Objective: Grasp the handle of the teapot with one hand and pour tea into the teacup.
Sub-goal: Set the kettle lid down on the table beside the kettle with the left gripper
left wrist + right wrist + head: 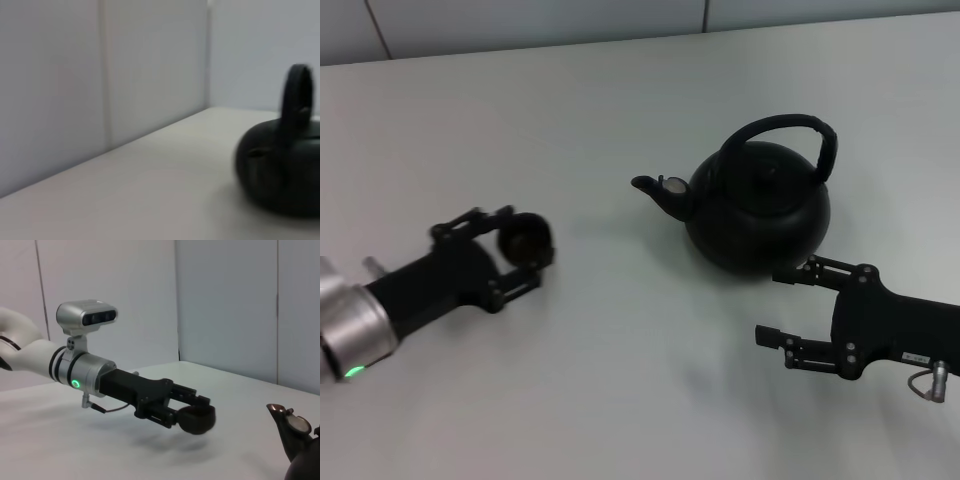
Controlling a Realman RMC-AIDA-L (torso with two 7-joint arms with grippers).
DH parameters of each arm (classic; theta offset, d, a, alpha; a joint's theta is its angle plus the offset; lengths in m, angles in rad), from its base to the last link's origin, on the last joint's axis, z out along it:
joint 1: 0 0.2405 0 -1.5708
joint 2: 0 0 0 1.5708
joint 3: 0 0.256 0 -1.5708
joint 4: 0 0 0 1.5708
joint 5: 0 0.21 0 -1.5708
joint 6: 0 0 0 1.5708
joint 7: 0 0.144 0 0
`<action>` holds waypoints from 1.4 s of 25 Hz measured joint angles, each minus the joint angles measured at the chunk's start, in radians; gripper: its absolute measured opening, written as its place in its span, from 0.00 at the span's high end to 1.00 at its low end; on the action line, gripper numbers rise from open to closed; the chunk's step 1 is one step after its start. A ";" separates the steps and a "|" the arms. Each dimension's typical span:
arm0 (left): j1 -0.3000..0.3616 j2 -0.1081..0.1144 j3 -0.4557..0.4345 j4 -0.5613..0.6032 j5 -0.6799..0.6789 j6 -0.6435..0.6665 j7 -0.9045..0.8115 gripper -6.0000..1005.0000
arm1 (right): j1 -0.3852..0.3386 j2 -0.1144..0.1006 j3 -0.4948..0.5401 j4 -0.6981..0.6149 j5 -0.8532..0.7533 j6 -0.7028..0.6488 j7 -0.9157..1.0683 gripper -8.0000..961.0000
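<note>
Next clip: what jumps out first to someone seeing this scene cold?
The big black teapot on the white table, spout toward the robot's left. Then the left gripper, holding the small teacup off the table. The right gripper waits open beside the teapot, the handle ungrasped.

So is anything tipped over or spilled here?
Nothing is spilled. The teapot stands upright on the table. One oddity: the teacup is held off the table in the left gripper. The right gripper waits open beside the teapot.

The left pincer (197, 412) grips the teacup (196, 419) above the table (100, 450), apart from the teapot (299, 447).
</note>
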 joint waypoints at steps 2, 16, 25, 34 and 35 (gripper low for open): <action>-0.034 -0.001 0.011 -0.043 0.003 -0.005 0.006 0.31 | -0.001 0.000 0.000 0.000 0.000 0.000 0.000 0.22; -0.104 -0.003 0.008 -0.147 0.002 -0.067 0.075 0.31 | -0.002 0.002 0.001 0.002 0.000 -0.001 0.000 0.22; -0.105 -0.003 -0.032 -0.214 0.001 -0.145 0.205 0.31 | -0.004 0.002 0.001 0.002 0.000 -0.002 0.000 0.22; -0.106 -0.003 -0.048 -0.227 0.003 -0.160 0.205 0.31 | -0.004 0.001 0.001 0.002 0.000 -0.006 0.000 0.22; -0.106 -0.003 -0.048 -0.229 0.004 -0.161 0.205 0.31 | -0.004 0.000 0.001 0.002 0.000 -0.006 0.000 0.22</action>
